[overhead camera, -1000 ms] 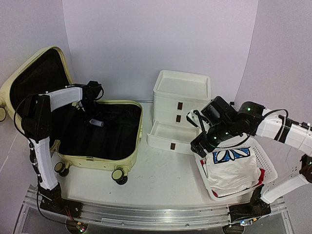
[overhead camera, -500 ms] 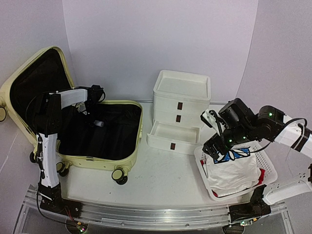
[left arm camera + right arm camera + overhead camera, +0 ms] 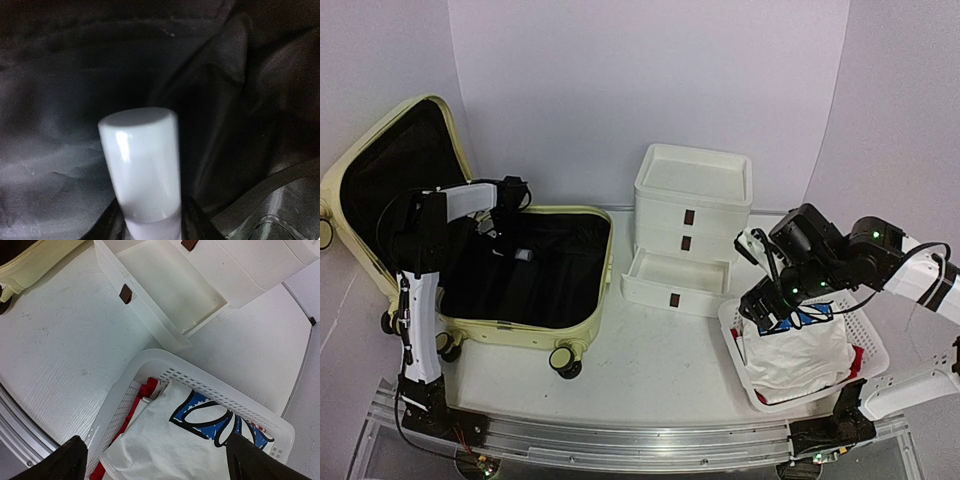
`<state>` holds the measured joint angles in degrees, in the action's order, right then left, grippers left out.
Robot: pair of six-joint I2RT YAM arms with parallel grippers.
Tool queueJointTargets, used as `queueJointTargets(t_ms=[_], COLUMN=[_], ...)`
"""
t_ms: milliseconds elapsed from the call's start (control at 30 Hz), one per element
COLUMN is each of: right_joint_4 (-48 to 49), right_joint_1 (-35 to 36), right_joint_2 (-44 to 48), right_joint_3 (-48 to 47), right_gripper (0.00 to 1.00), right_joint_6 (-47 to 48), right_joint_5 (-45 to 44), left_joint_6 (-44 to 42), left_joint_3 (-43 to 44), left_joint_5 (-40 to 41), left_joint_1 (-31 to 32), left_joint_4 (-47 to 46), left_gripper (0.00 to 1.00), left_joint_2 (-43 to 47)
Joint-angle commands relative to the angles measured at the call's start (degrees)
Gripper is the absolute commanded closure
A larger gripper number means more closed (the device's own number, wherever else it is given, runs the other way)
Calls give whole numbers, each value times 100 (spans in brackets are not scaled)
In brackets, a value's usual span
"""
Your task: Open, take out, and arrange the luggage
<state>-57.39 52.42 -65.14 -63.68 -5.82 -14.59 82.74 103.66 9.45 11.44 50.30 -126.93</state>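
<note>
luggage [image 3: 520, 332] lies open, far left | left gripper [image 3: 150, 227] clamped on white bottle [image 3: 142, 165] inside it, likely to lift it out | right gripper [image 3: 160, 460] spread above basket [image 3: 150, 356], holding nothing

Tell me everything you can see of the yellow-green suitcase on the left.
The luggage is a pale yellow-green hard shell with rounded corners, lying open on the table, its lid tilted up at the back left. Black fabric lines both halves. Black-and-cream caster wheels sit at its near side. The left pincer holds a white cylinder inside the base.
</note>
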Motion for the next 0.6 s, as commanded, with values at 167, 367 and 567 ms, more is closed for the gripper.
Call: queueJointTargets(t_ms=[167, 367, 567], right_joint_4=[-1, -10, 7], right_joint_1=[8, 6, 2], right_joint_2=[57, 64, 634], right_joint_3=[-162, -123, 176], right_gripper=[2, 2, 2], right_joint_6=[-150, -255, -888], right_joint_5=[-68, -582, -1431], left_joint_6=[-781, -2897, -7314], left_joint_3=[-653, -1677, -3129], left_joint_5=[-128, -446, -3134], left_joint_1=[133, 742, 1619], left_joint_4=[-633, -2185, -4994], left_gripper=[74, 72, 69], left_joint_2=[1367, 2858, 4147])
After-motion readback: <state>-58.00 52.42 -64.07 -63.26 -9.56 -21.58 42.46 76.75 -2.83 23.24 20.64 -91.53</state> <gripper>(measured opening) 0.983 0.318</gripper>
